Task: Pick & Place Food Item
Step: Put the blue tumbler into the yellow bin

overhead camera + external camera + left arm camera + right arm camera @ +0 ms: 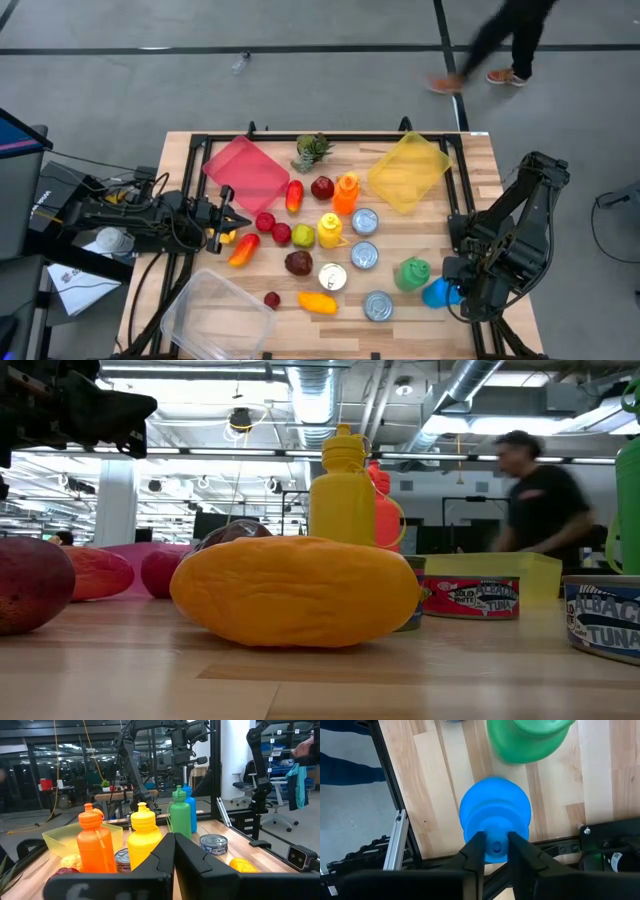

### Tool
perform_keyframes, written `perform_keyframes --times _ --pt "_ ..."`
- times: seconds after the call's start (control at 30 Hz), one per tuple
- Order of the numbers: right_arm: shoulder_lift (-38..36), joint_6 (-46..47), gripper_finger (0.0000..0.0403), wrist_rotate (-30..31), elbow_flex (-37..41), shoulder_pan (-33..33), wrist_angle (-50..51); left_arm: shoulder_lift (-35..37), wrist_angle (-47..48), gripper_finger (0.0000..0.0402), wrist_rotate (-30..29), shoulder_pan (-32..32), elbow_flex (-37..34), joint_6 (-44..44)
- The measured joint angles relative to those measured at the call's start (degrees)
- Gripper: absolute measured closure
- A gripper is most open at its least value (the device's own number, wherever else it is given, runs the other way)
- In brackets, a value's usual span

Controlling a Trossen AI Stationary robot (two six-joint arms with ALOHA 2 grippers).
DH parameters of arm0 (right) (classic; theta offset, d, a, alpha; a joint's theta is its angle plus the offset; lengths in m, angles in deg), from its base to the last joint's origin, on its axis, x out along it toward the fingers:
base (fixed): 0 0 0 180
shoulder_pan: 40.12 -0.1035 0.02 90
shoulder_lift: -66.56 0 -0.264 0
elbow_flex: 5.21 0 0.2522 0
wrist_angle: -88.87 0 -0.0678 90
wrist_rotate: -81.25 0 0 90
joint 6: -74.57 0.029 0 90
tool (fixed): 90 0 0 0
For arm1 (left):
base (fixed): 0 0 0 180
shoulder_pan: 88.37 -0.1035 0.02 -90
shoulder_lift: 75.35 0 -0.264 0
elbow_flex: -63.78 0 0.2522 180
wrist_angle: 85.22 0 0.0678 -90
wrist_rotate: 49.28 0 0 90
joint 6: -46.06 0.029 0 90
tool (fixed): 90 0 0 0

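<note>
A blue bottle (437,293) stands upright near the table's right near corner, beside a green bottle (411,272). My right gripper (447,293) is directly over the blue bottle (495,815), pointing down and shut on its top. My left gripper (240,222) is at the table's left side, shut and holding nothing (174,851), just beside a red-orange fruit (243,249). Fruits, cans and bottles stand in the middle of the table. My right gripper pinches the blue bottle's narrow cap spout (496,844) between its two fingers (474,854), coming from above and pointing down. The bottle stands upright with its base on the table.
A red tray (247,170) and a yellow tray (408,170) lie at the far side, and a clear container (217,315) sits at the near left. Cans (364,255), yellow (330,229) and orange (345,193) bottles and an orange fruit (295,590) crowd the middle. A person (500,45) walks beyond the far edge.
</note>
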Motion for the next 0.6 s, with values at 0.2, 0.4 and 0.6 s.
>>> perform_keyframes --times 0.2,0.4,0.6 --pt "-0.72 1.84 0.0359 -0.19 0.02 0.02 0.18 0.00 0.02 0.0401 0.02 0.01 -0.01 0.00" --pt "-4.32 8.42 0.0362 -0.25 0.04 0.00 1.08 0.00 0.03 0.0401 0.03 0.01 -0.01 0.00" --pt "-8.12 15.85 0.0362 -0.20 0.02 0.00 6.54 0.00 0.11 0.0401 -1.57 0.01 0.00 0.02"
